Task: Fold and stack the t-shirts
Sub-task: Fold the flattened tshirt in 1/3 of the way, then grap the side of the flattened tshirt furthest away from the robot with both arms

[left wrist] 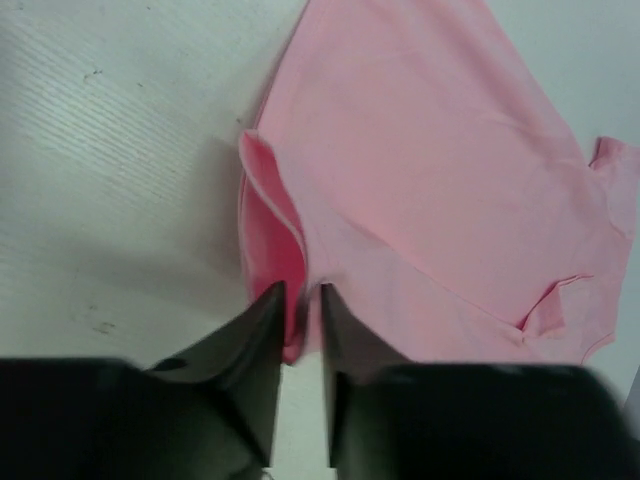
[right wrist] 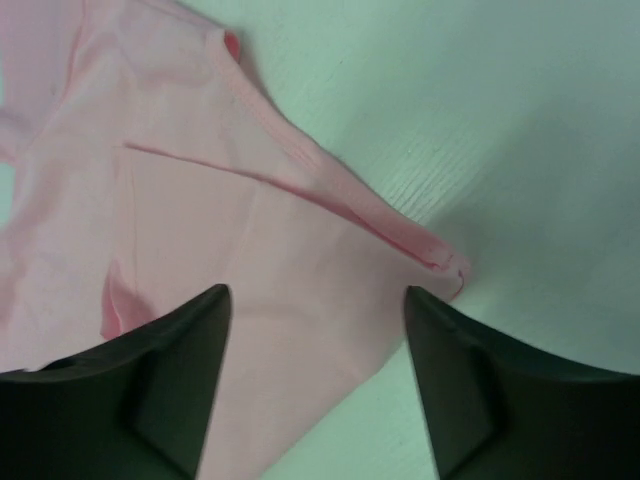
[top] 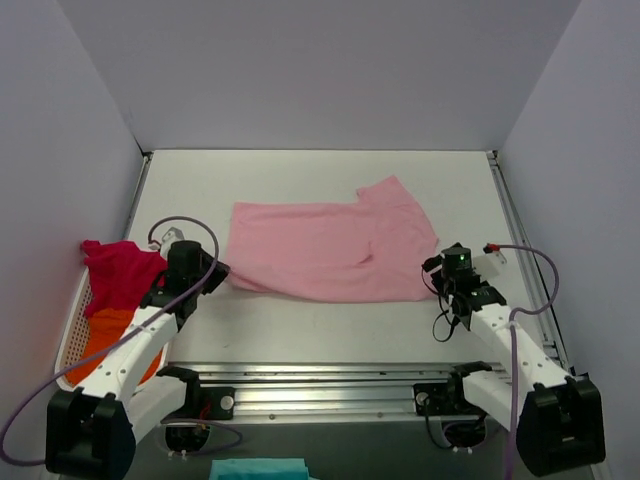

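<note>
Well to the left of the light pink t-shirt [top: 320, 250], the top view alone shows a white basket [top: 72, 330] holding the orange t-shirt [top: 100, 342]. The magenta-red t-shirt [top: 120, 272] is draped over its far end.

The left gripper [top: 215, 272] sits at the pink shirt's left edge. Its wrist view shows the fingers [left wrist: 262, 350] drawn to a narrow slit around a raised fold of the hem [left wrist: 268, 215], whose brighter pink underside is turned up. From overhead that pinch is hidden.

The pink shirt lies partly folded across the middle of the table [top: 300, 170], with one sleeve angling toward the far right.

At its right edge, the right gripper [top: 432, 268] is spread wide and holds nothing. Its wrist view has the fingers [right wrist: 170, 380] straddling the shirt's corner [right wrist: 440, 262], with a crease running across the cloth.
</note>
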You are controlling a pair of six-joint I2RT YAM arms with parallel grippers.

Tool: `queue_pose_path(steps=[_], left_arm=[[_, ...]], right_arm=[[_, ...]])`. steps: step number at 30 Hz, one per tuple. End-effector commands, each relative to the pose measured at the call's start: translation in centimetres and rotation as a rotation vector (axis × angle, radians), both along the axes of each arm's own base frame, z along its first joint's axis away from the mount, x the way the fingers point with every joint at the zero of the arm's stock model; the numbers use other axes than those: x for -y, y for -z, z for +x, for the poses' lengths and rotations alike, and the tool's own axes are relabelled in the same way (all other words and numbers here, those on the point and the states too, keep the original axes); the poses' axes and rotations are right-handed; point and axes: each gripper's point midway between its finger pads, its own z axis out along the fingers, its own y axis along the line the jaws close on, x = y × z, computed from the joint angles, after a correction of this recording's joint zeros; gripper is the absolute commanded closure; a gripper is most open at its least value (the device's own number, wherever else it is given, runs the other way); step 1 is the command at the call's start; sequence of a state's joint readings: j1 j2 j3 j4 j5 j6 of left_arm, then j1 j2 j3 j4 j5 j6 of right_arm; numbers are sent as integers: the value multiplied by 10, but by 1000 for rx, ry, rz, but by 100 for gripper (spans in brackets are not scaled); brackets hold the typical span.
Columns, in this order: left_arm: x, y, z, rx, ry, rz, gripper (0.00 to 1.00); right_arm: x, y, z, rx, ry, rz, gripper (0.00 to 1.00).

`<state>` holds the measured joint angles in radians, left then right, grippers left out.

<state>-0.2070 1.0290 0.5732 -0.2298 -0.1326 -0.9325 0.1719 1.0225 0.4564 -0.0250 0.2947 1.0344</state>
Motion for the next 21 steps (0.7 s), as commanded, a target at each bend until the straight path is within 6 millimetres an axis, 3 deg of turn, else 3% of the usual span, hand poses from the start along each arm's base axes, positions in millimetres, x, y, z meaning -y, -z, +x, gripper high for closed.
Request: queue_pose_path(steps=[1, 2, 3, 6, 10, 13, 14, 15, 16, 17, 18, 19, 20, 21], left_arm=[[-8, -1, -22, -24, -32, 5, 64], [-8, -3, -25, -22, -29, 0, 50], [-8, -9, -28, 0, -27, -9, 29], [-6, -22, -37, 22, -15, -25, 6], [-11, -50, -36, 72, -21, -2, 6], [-11, -77, -16, 163, -4, 27, 6], [-10, -75, -7, 155, 7, 38, 6], [-10, -89, 7, 203, 7, 41, 6], [-10, -94, 16, 215, 23, 62, 6], [-7, -82, 29, 179, 42, 74, 6], [-9, -95, 45, 202, 38, 79, 6], [-10, -100, 58, 218, 53, 96, 6], [-9, -83, 73, 168, 68, 106, 6], [-11, -98, 90, 203, 75, 98, 6]], right_arm=[[10, -2, -29, -45, 23, -36, 27], [12, -3, -35, -58, 23, -38, 20], [13, -8, -37, -47, 27, -38, 20], [15, -30, -41, 6, 31, -37, 19], [16, -74, -30, 143, 32, -38, 19], [13, -99, -9, 207, -3, -60, 20], [10, -113, 5, 261, -20, -69, 20], [7, -126, 16, 291, -35, -70, 21], [2, -128, 35, 297, -51, -76, 21], [-1, -133, 47, 307, -67, -82, 21], [-4, -133, 59, 292, -97, -106, 21], [-12, -141, 87, 300, -120, -107, 21], [-14, -144, 100, 298, -131, -117, 21], [-15, -122, 117, 232, -144, -143, 21]])
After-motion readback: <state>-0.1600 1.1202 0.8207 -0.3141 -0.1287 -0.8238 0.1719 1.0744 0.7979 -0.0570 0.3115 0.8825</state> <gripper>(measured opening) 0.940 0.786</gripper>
